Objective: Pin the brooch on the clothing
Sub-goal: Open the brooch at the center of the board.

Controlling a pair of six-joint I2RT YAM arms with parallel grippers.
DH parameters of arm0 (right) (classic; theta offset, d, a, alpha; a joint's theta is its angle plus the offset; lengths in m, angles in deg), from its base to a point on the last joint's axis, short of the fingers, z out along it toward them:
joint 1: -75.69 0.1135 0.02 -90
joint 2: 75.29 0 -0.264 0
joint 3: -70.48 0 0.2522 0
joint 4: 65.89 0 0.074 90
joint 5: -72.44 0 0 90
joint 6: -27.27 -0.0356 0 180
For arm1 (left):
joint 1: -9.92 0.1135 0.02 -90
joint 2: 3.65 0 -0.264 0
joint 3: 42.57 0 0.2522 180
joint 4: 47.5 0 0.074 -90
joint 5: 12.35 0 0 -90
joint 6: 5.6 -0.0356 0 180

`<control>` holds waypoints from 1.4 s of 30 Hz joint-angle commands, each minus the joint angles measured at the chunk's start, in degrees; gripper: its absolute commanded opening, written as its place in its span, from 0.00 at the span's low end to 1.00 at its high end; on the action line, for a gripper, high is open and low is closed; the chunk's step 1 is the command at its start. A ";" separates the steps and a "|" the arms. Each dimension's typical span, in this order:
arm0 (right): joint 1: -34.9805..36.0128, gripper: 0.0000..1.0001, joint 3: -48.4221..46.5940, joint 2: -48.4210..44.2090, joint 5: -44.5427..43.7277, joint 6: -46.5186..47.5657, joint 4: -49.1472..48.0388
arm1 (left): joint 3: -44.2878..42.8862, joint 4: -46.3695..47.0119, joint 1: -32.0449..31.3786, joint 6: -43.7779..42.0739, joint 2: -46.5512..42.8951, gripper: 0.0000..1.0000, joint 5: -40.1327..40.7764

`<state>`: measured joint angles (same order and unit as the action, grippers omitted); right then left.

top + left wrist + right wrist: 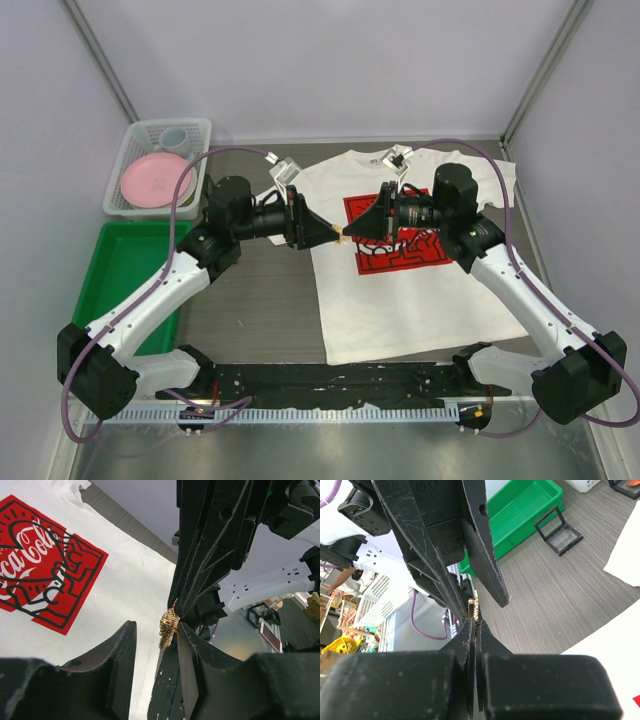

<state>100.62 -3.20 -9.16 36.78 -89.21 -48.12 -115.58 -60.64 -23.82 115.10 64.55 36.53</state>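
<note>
Our right tool (475,624), pressed together, pinches the gold brooch (169,625) mid-frame, lifted above the T-shirt (420,300) at its left edge on the counter (260,300). Our left tool (156,630) stands spread around it, we judge to open the pin before fastening.

Right jaws pinch brooch (476,608) (green tray (530,510) behind).

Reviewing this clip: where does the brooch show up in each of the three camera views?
Top external: the brooch is a tiny gold speck at centre, at the tip of the right gripper.
Left wrist: centre frame, gold, pinched by that gripper, which comes down from above.
Right wrist: just left of centre, above that gripper's own shut fingertips.
Shared landmark: the white T-shirt, partly visible in all three.
</note>
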 commanded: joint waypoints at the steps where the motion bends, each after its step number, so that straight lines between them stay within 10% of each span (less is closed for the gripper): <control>1: 0.47 0.01 -1.69 -0.65 0.85 -0.68 -3.04 | -1.23 2.01 -0.19 1.55 0.17 0.40 2.89; 24: 0.47 0.01 -1.78 -0.12 -0.91 -0.68 -2.17 | -2.19 -6.33 -0.28 -5.47 -0.61 0.10 6.23; 42: 0.47 0.01 -0.81 -0.65 2.25 -1.03 -3.66 | 1.59 5.61 0.16 0.49 -2.03 0.32 -2.03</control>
<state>100.96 -3.20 -8.15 36.35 -88.71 -47.72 -114.53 -61.67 -24.06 112.49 62.93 36.92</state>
